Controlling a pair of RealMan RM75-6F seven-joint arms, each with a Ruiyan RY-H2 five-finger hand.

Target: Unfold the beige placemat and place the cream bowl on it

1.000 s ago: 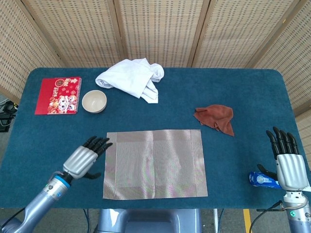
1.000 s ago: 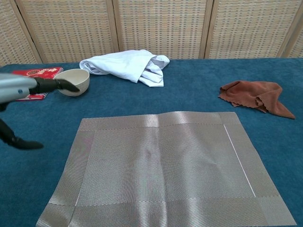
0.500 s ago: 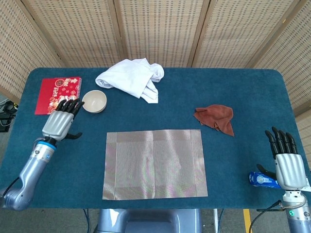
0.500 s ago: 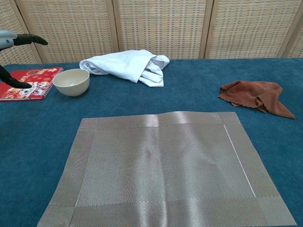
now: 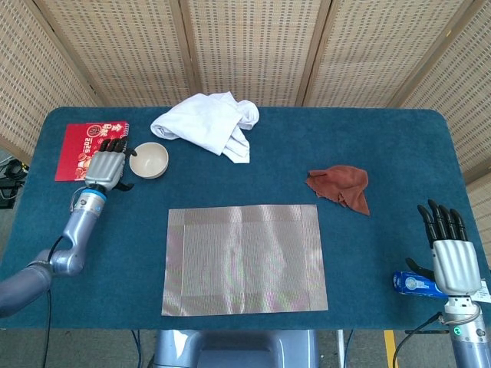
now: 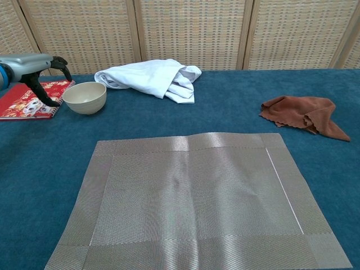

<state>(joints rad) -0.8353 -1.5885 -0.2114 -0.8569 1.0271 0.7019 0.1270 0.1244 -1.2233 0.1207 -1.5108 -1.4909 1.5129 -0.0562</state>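
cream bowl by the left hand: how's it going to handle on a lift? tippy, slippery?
The cream bowl is rounded, narrowing to a small base, so a sideways nudge from the left hand would probably slide or rock it. Its smooth, slightly glossy wall may slip under the fingers. It is empty and probably light; nothing would spill.

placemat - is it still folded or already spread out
Spread out. The beige placemat lies flat as one full rectangle on the table, all four corners showing; only faint crease lines remain across it in the chest view.

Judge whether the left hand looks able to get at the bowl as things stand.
Probably yes. The left hand hangs open just left of the bowl, with only bare table between them; the notebook lies flat beneath it.
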